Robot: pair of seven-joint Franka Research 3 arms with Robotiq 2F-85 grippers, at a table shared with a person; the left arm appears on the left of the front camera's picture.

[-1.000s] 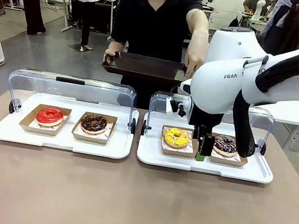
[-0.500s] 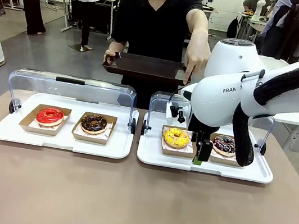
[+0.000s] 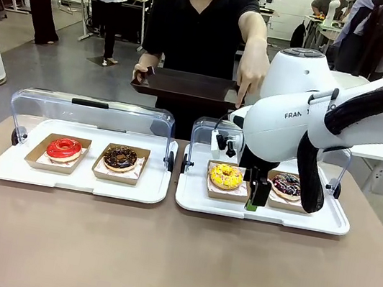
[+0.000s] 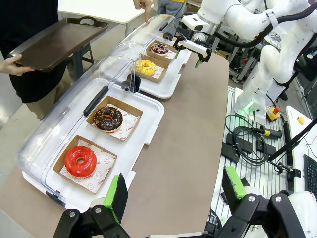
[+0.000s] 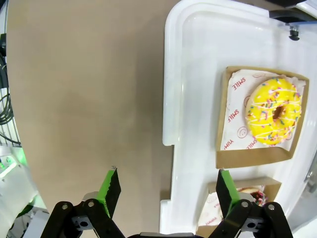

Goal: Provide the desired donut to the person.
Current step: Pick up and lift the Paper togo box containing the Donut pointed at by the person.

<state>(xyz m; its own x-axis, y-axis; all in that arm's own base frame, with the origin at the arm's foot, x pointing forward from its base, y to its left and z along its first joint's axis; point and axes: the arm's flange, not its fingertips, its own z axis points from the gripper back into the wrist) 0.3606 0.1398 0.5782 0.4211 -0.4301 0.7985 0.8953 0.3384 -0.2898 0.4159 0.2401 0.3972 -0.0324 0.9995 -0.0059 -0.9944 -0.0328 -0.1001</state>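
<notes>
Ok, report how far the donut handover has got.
Done: both lids stand open; the person points down toward the right tray. In hand: the right gripper, open, hovers over that tray's front edge between the yellow donut and the dark sprinkled donut. Left: picking a donut and placing it on the person's brown tray; no donut is lifted yet.

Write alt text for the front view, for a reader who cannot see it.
A person in a black T-shirt holds a dark tray and points a hand down toward the right white tray, where the right arm's pincer hangs low between a yellow donut and a dark sprinkled donut. A left white tray holds a red donut and a chocolate donut.
</notes>
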